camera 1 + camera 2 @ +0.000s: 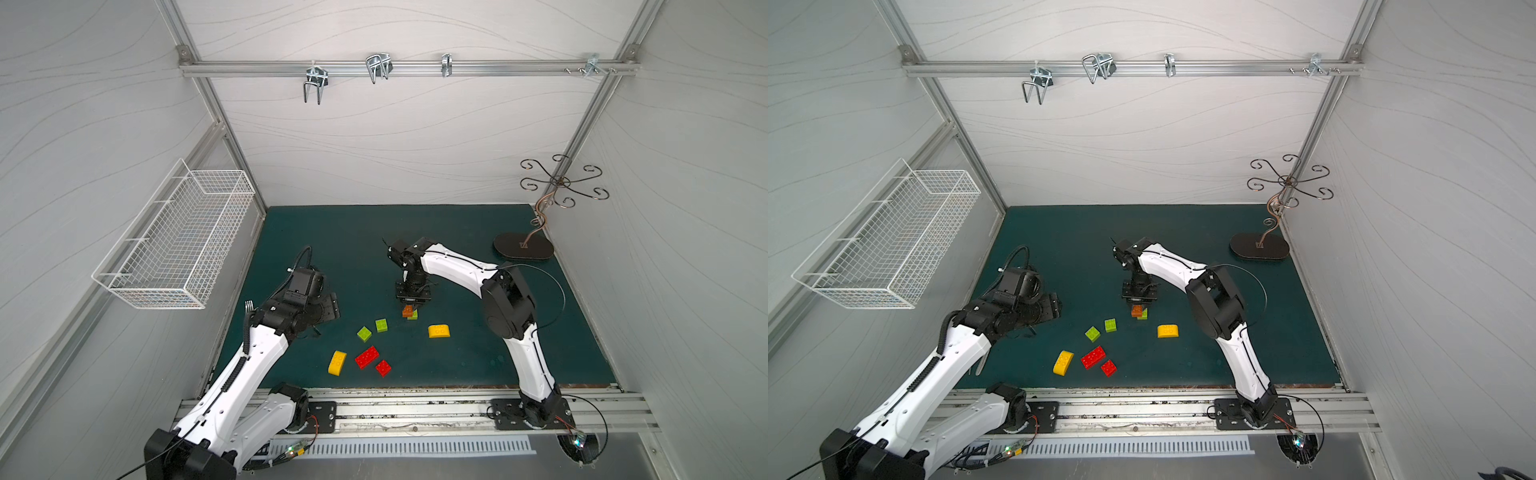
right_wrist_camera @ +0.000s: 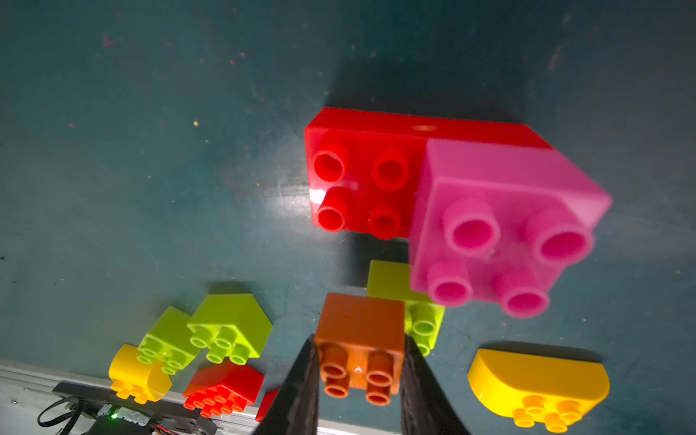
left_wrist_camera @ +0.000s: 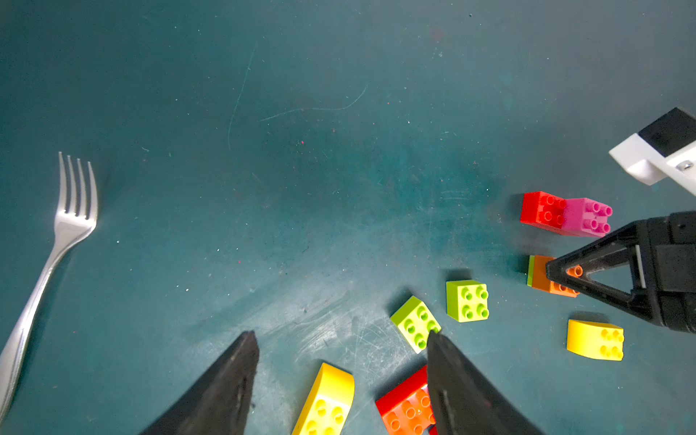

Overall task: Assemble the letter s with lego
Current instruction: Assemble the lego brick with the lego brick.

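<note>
Lego orange-brown square (image 2: pixel 359 320) sat mid-table, partly atop a lime green brick (image 2: pixel 388 280), pinched by the right gripper (image 2: pixel 359 339). The left gripper (image 3: pixel 341 333) hung at the left, jaws apart and empty.

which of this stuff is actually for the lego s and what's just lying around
For the job: orange-brown brick in the right gripper, lime brick touching it, pink square on a red oblong, two loose lime squares, two yellow round-tops, loose red oblong, red square.
Just lying about: fork, wire basket, scroll stand, hooks on the rail.
</note>
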